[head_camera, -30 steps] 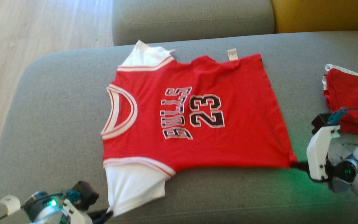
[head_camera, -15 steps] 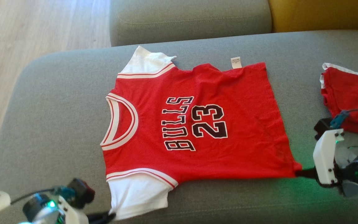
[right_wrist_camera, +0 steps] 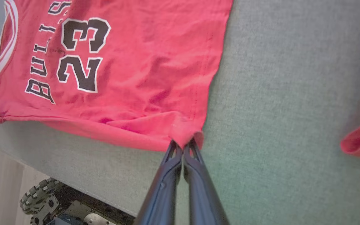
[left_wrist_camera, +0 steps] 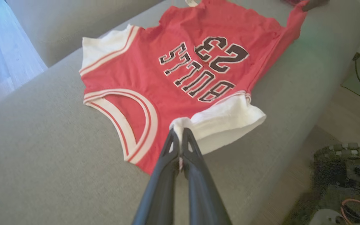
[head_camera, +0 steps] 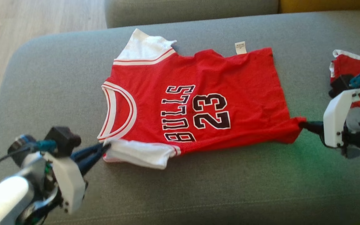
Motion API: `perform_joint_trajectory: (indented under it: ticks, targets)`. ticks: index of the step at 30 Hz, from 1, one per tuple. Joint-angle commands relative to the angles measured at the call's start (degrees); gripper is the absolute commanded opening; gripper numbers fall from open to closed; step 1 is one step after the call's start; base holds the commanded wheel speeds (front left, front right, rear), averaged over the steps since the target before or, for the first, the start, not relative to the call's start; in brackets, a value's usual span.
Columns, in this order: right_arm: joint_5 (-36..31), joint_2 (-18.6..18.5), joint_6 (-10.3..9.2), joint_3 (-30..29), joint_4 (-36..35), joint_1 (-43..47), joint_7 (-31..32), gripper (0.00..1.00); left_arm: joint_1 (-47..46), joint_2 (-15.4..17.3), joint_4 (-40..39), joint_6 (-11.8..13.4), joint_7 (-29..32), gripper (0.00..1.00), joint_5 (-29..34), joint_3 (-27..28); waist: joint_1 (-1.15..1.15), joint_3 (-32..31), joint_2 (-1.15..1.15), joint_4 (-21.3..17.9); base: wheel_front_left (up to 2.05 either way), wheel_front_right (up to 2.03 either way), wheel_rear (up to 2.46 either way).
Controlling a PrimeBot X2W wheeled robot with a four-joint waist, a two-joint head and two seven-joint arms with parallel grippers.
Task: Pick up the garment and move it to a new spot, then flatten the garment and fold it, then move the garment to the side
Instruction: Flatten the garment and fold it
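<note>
Jersey (head_camera: 198, 103) lying face-up on sofa (head_camera: 58, 78); left fingers (head_camera: 87, 156) pinching near white sleeve (head_camera: 139, 154), right fingers (head_camera: 312, 127) pinching near hem corner (head_camera: 295, 123), apparently tensioning that edge for the fold.

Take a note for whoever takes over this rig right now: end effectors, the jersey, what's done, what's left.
Left end effector: shut on the jersey at its near white sleeve.
Right end effector: shut on its near hem corner.
Jersey: spread print-up on the sofa; another red garment lies to its right.
Done: laid out, mostly flat.
To do: fold it, move it aside.
</note>
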Motion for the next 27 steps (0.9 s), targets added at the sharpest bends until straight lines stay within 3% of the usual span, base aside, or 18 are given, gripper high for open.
perform_joint_trajectory:
  ticks: [1,24,25,26,27]
  targets:
    - [-0.4,-0.8,-0.02,-0.7,-1.0,-1.9,-0.8,0.0,-4.7,1.5,-0.7,0.6,-0.8,0.0,0.7,3.9,-0.01,1.0,0.0,-0.1,0.0,0.0,0.0]
    - [-3.9,4.7,-0.02,0.4,3.9,-10.0,-12.4,0.0,-21.9,-12.0,20.9,5.8,-5.0,0.0,11.4,3.6,-0.01,11.2,0.0,0.0,0.0,0.0,0.0]
    - [-3.7,4.7,-0.02,0.4,4.2,-10.0,-13.1,0.0,-22.3,-12.6,21.9,6.4,-5.8,0.09,11.9,3.7,-0.01,11.3,0.0,0.1,0.0,0.0,0.0]
    - [-3.7,4.8,-0.02,0.4,4.4,-10.1,-14.1,0.76,-22.6,-13.1,22.8,7.2,-6.7,0.74,12.3,3.9,-0.01,11.5,0.0,0.1,0.0,0.0,0.0]
    - [-3.3,4.9,-0.02,0.2,4.8,-10.1,-14.8,1.0,-22.8,-13.8,23.7,7.6,-7.3,1.0,12.4,4.0,-0.01,11.5,0.0,0.2,0.0,0.0,0.0]
